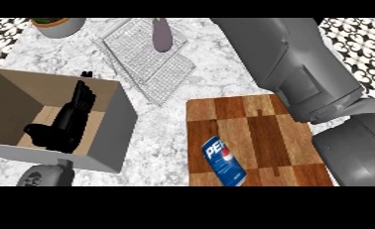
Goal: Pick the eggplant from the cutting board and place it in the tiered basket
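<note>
At the left the left hand (pixel 70 116) rests open, fingers straight and up, inside an open cardboard box (pixel 110 139), with a potted plant (pixel 57 26) beyond it. In the middle the eggplant (pixel 162 35) already lies in the wire tiered basket (pixel 147 62), well apart from the wooden cutting board (pixel 253 139), where only a blue soda can (pixel 223 160) is left. The right hand is out of view, only its grey forearm (pixel 293 64) showing, so the placing looks done and the next move is likely just withdrawing that arm without knocking the basket
</note>
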